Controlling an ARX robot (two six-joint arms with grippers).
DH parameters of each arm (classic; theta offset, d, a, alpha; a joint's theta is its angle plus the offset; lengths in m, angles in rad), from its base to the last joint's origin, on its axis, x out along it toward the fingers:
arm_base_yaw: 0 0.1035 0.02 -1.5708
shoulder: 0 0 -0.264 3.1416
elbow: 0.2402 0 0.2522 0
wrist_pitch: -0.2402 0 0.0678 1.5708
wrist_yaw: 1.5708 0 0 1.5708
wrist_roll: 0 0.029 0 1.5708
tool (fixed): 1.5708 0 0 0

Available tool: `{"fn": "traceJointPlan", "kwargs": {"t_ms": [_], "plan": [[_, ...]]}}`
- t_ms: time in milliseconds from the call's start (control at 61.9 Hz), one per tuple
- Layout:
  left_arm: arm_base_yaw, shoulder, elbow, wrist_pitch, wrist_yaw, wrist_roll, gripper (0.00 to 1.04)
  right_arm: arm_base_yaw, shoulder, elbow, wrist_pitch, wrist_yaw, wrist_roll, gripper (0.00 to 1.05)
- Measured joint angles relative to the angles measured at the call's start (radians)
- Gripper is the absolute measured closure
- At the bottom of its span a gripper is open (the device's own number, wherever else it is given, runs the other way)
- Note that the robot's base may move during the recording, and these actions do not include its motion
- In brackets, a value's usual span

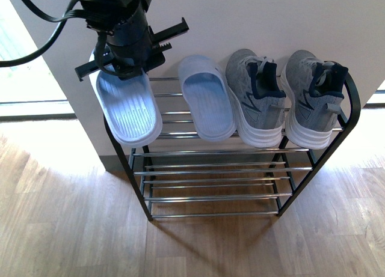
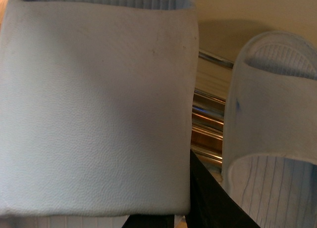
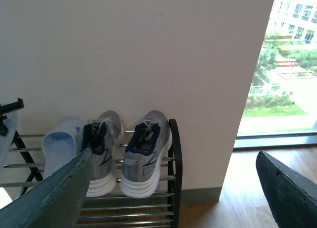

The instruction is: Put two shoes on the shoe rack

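My left gripper (image 1: 123,66) is shut on the strap end of a pale blue foam slide (image 1: 127,109), whose heel hangs past the front left of the shoe rack's (image 1: 210,151) top tier. The held slide (image 2: 94,104) fills the left wrist view. The second slide (image 1: 206,100) lies on the top tier and also shows in the left wrist view (image 2: 272,114). Two grey sneakers (image 1: 257,97) (image 1: 314,97) stand to its right. My right gripper (image 3: 173,188) is open, back from the rack; its view shows the sneakers (image 3: 146,154) (image 3: 101,151).
A cream wall (image 1: 240,18) stands right behind the rack. The lower tiers of chrome rods (image 1: 210,184) hold nothing. Wood floor (image 1: 72,229) spreads in front. A window (image 3: 285,65) is to the right of the wall.
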Motion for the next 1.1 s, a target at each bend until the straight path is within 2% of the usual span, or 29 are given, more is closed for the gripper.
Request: {"fn": "traceJointPlan", "kwargs": {"t_ms": [178, 469, 679, 873, 986, 1051, 1099], "plan": [[-0.003, 0.106, 0.179, -0.056, 0.021, 0.144, 1.03, 0.000, 0.000, 0.000, 0.000, 0.000, 0.000, 0.09], [-0.003, 0.232, 0.289, -0.127, 0.092, 0.172, 1.01, 0.000, 0.000, 0.000, 0.000, 0.000, 0.000, 0.09], [-0.006, 0.217, 0.268, -0.089, 0.085, 0.188, 0.71, 0.000, 0.000, 0.000, 0.000, 0.000, 0.000, 0.09], [-0.023, 0.095, 0.114, 0.025, 0.033, 0.183, 0.43, 0.000, 0.000, 0.000, 0.000, 0.000, 0.000, 0.09], [-0.038, -0.038, -0.015, 0.093, -0.038, 0.178, 0.25, 0.000, 0.000, 0.000, 0.000, 0.000, 0.000, 0.09], [-0.045, -0.185, -0.154, 0.159, -0.121, 0.173, 0.09, 0.000, 0.000, 0.000, 0.000, 0.000, 0.000, 0.09], [-0.046, -0.258, -0.223, 0.189, -0.160, 0.169, 0.08, 0.000, 0.000, 0.000, 0.000, 0.000, 0.000, 0.09]]}}
